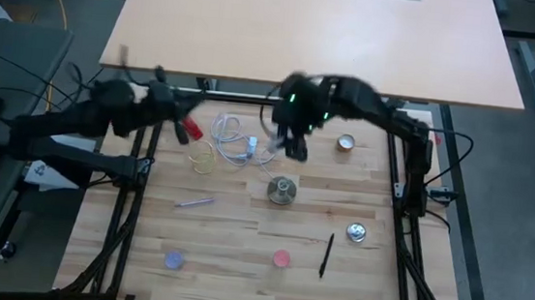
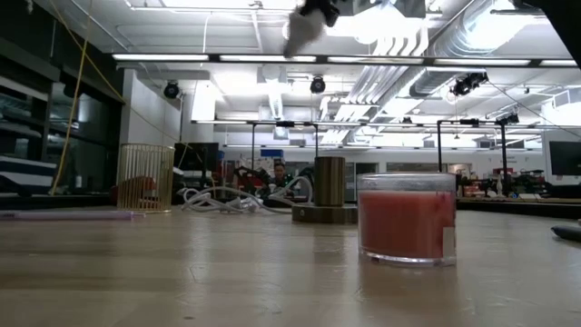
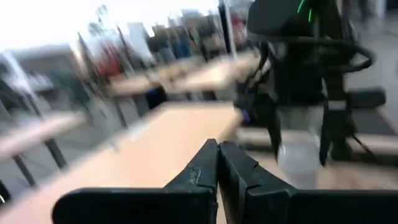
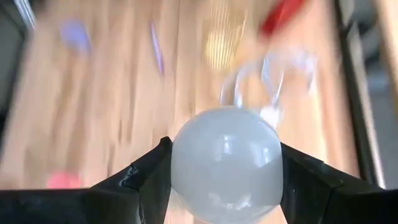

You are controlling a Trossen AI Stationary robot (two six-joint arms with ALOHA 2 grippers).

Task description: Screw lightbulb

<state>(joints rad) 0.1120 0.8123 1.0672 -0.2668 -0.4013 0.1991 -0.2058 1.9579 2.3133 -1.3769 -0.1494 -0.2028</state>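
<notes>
The lightbulb [image 4: 227, 163], a white frosted globe, sits between the fingers of my right gripper [image 1: 293, 145], which is shut on it high above the table's far middle. The grey socket stand [image 1: 282, 190] stands on its round base on the table, nearer than this gripper; it also shows in the low view [image 2: 329, 193]. The bulb's screw base is hidden. My left gripper [image 3: 217, 157] is shut and empty, raised over the table's far left [image 1: 179, 118]. My right gripper pinches the bulb's round globe [image 4: 180, 163] between its two fingers, one on each side of its widest part. The bulb is lifted clear of the table. The globe faces the wrist camera and hides the screw base.
A white cable [image 1: 235, 137], a yellow wire basket [image 1: 204, 159] and a red thing [image 1: 190, 131] lie at the far left. A copper-coloured piece [image 1: 346, 143], silver disc [image 1: 355, 233], black pen [image 1: 326, 255], pink candle [image 1: 281, 259], purple pen [image 1: 195, 202] and bluish cap [image 1: 174, 258] are scattered.
</notes>
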